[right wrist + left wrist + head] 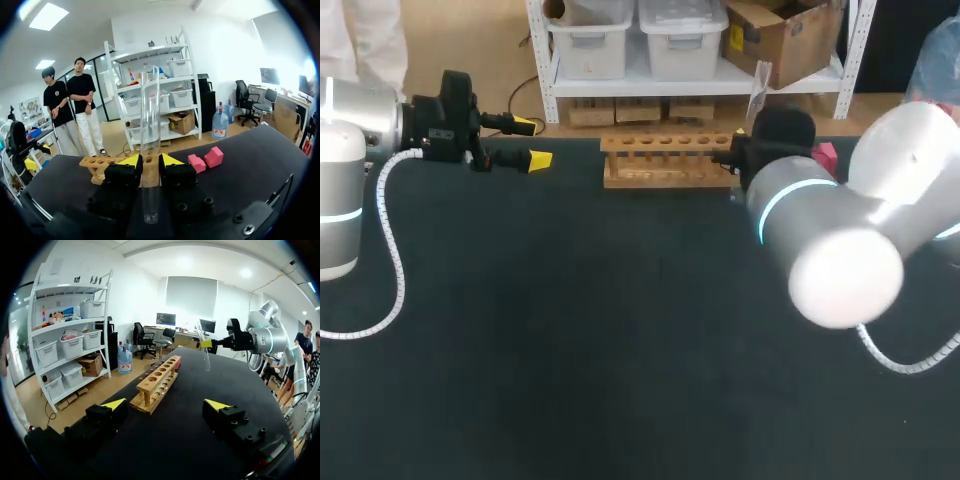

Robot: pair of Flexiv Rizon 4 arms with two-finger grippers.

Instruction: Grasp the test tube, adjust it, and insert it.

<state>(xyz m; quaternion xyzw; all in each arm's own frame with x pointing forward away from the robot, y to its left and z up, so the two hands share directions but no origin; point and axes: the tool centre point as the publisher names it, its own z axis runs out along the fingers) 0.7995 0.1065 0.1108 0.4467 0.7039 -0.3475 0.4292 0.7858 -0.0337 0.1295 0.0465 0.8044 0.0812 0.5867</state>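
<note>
- Now the right claw is clamped on the clear test tube, with one yellow-tipped finger pressing each side of the glass.
- The test tube stands close to upright in that grip, slightly tilted in the left wrist view. It is held above the dark worktop, just beside the right end of the wooden rack.
- The wooden rack lies along the worktop's far edge, between the two arms, with its row of round holes facing up.
- The left claw hangs at the far left, well apart from the rack, its fingers spread wide.
- Two pink blocks sit on the worktop near the rack's right end.
</note>
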